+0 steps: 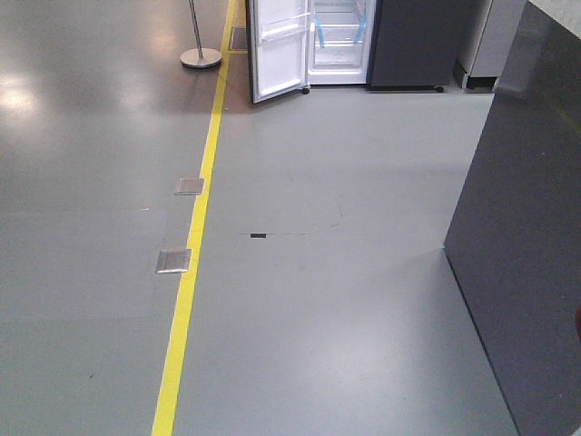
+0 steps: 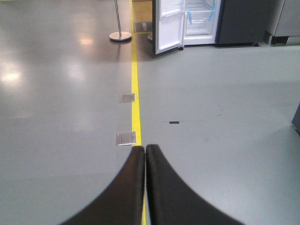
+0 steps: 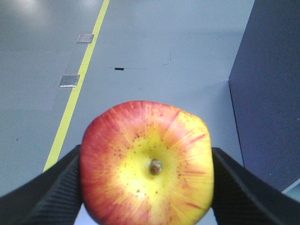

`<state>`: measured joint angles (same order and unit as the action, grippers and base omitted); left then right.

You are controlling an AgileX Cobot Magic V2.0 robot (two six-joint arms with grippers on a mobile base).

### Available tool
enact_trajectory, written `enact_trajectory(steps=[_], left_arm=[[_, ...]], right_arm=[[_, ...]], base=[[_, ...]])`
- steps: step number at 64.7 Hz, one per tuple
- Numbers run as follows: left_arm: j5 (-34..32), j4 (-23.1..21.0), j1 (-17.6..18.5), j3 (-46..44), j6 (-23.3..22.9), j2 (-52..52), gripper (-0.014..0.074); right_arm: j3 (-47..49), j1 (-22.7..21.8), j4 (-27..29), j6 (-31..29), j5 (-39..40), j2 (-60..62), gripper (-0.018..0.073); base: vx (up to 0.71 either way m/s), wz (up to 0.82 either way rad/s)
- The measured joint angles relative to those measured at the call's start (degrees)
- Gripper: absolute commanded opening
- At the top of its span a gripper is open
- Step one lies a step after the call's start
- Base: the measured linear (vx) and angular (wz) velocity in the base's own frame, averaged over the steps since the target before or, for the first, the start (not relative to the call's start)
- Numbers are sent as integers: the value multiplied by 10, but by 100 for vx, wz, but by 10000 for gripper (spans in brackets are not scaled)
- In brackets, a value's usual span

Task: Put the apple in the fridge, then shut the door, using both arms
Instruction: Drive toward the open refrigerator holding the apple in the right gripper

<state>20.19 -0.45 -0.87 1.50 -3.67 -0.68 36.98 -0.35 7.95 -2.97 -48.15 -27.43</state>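
A red and yellow apple (image 3: 147,164) fills the lower middle of the right wrist view, its stem dimple facing the camera. My right gripper (image 3: 146,171) is shut on it, one black ribbed finger pressing each side. In the left wrist view my left gripper (image 2: 145,149) is shut with nothing between its tips. The fridge (image 1: 340,41) stands far ahead across the floor, its white inside showing, with blue tape on the shelves. Its door (image 1: 277,50) hangs open to the left, white inner face towards me. In the left wrist view the fridge (image 2: 201,21) and door (image 2: 168,26) sit at the top.
A dark grey counter side (image 1: 526,227) stands close on the right. A yellow floor line (image 1: 195,245) runs towards the fridge, with two metal floor plates (image 1: 174,261) beside it. A stanchion base (image 1: 201,58) stands left of the door. A pale cabinet (image 1: 486,41) is right of the fridge.
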Motion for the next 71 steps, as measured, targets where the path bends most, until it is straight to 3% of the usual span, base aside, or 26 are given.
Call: enact_trajectory(steps=[71], left_arm=[[0,0,0,0,0,0,-6]], right_arm=[[0,0,0,0,0,0,195]], base=[[15,0]])
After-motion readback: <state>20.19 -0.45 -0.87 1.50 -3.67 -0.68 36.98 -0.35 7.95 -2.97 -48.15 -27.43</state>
